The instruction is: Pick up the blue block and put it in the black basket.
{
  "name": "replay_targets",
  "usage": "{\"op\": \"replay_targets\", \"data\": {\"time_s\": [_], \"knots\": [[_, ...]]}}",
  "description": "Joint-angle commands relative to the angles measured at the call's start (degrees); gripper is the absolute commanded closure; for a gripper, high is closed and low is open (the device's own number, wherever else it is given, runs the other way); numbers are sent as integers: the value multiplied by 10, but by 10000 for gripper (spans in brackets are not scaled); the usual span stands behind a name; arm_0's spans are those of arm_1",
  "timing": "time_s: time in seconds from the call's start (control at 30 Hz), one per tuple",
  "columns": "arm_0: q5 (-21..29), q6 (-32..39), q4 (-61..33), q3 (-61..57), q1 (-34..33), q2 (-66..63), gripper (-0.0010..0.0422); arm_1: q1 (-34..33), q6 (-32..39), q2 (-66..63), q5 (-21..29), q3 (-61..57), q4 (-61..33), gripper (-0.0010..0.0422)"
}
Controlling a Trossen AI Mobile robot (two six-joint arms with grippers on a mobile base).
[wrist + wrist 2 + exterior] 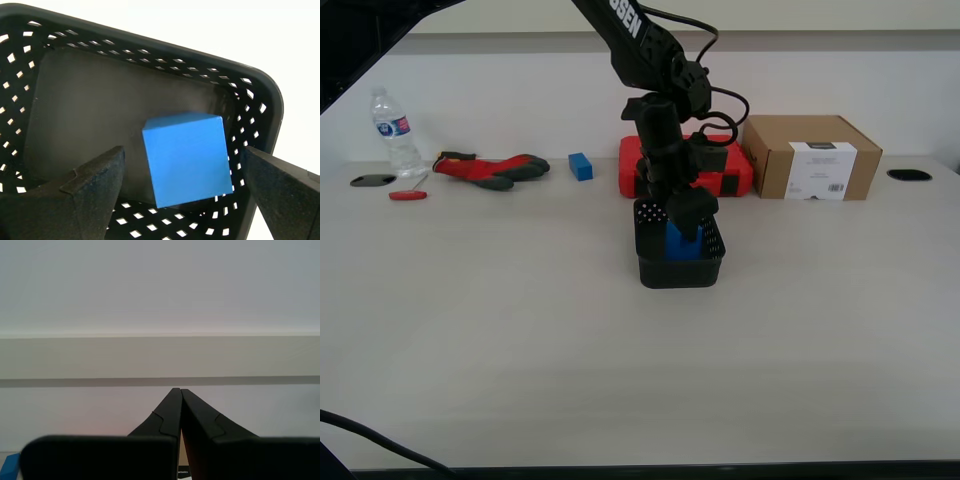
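Observation:
The blue block point(682, 243) stands inside the black basket point(680, 272) at the middle of the table, leaning toward one wall. In the first wrist view the blue block point(187, 157) sits on the floor of the black basket point(150, 47), with a gap between it and each finger. My first gripper point(678, 205) hangs just above the basket, open point(184, 160) and holding nothing. My second gripper point(179, 391) is shut and empty, pointing at a bare wall, away from the table.
Behind the basket lie a red tool case point(730, 165) and a cardboard box point(810, 157). At the exterior view's left are a small blue cube point(580, 166), a red and black glove point(490, 168), a water bottle point(392, 130) and a red-handled tool point(408, 195).

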Motion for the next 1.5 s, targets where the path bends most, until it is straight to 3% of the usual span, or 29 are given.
{"op": "replay_targets", "data": {"time_s": [0.03, 0.17, 0.27, 0.3, 0.43, 0.5, 0.57, 1.5], "knots": [[0, 0, 1, 1, 0, 0, 413, 0, 1, -1, 2, 6, -12, 143], [0, 0, 1, 1, 0, 0, 413, 0, 1, -1, 2, 52, -84, 258], [0, 0, 1, 1, 0, 0, 413, 0, 1, -1, 7, 113, -159, 395], [0, 0, 2, 1, 0, 0, 413, 0, 0, -1, 16, 133, -176, 417], [0, 0, 1, 1, 0, 0, 413, 0, -4, -1, 28, 173, -188, 365], [0, 0, 1, 1, 0, 0, 413, -1, -3, -1, 28, 175, -186, 378], [0, 0, 1, 1, 0, 0, 413, -1, -4, -1, 28, 175, -187, 418], [0, 0, 1, 1, 0, 0, 413, 0, -3, -1, 2, 179, -169, 413]]}}
